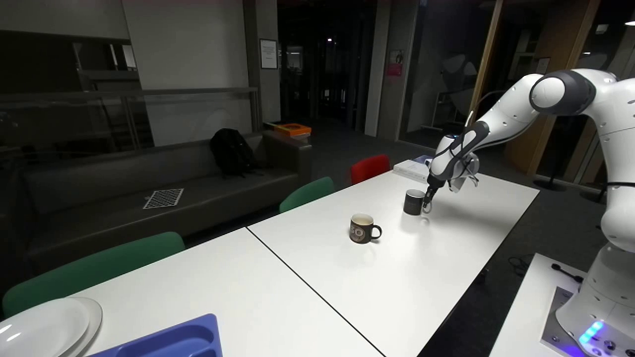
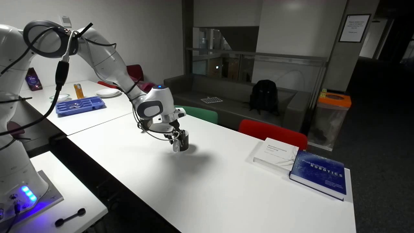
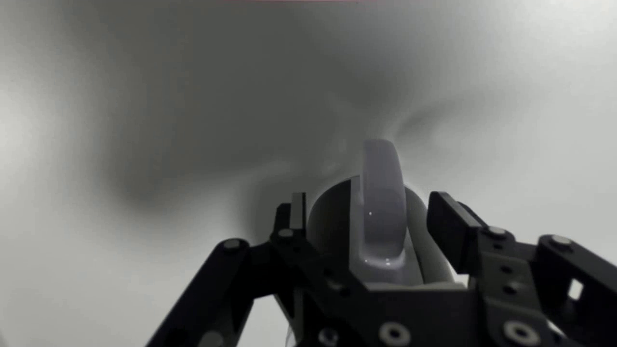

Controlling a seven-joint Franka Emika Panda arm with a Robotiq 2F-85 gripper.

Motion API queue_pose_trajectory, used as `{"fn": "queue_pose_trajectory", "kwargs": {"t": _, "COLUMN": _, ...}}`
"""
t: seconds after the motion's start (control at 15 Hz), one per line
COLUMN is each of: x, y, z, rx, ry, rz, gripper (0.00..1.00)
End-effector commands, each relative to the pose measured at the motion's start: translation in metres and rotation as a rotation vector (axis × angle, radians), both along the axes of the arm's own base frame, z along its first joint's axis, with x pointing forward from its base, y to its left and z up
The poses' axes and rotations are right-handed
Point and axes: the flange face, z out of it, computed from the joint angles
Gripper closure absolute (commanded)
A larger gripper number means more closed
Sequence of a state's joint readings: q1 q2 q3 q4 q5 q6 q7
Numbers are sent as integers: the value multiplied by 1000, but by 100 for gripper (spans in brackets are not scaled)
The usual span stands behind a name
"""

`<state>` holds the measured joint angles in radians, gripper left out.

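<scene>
On the white table (image 1: 436, 243), the dark mug (image 1: 412, 203) stood upright, our gripper (image 3: 367, 212) spread astride its handle (image 3: 384, 193); we judged release likely in hand, the next move calling for backing straight clear.

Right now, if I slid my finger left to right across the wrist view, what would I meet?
A black fingertip → the greyish mug handle → the facing black fingertip.
</scene>
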<state>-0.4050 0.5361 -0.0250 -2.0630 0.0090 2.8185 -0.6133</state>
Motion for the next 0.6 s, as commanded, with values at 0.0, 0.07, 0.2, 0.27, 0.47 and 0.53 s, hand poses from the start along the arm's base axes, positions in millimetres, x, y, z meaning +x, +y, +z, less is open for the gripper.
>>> {"fn": "queue_pose_trajectory", "kwargs": {"t": 0.0, "x": -3, "y": -7, "z": 10, "rx": -9, "ry": 14, "rz": 9, "gripper": 1}}
{"fn": "queue_pose_trajectory", "kwargs": {"t": 0.07, "x": -3, "y": -7, "z": 11, "rx": -9, "ry": 16, "rz": 9, "gripper": 0}}
{"fn": "queue_pose_trajectory", "kwargs": {"t": 0.2, "x": -5, "y": -8, "z": 12, "rx": -10, "ry": 16, "rz": 6, "gripper": 0}}
{"fn": "queue_pose_trajectory", "kwargs": {"t": 0.27, "x": -7, "y": -8, "z": 13, "rx": -11, "ry": 15, "rz": 4, "gripper": 0}}
{"fn": "queue_pose_trajectory", "kwargs": {"t": 0.47, "x": -8, "y": -9, "z": 15, "rx": -14, "ry": 16, "rz": 0, "gripper": 0}}
{"fn": "queue_pose_trajectory", "kwargs": {"t": 0.53, "x": -9, "y": -10, "z": 16, "rx": -15, "ry": 15, "rz": -1, "gripper": 0}}
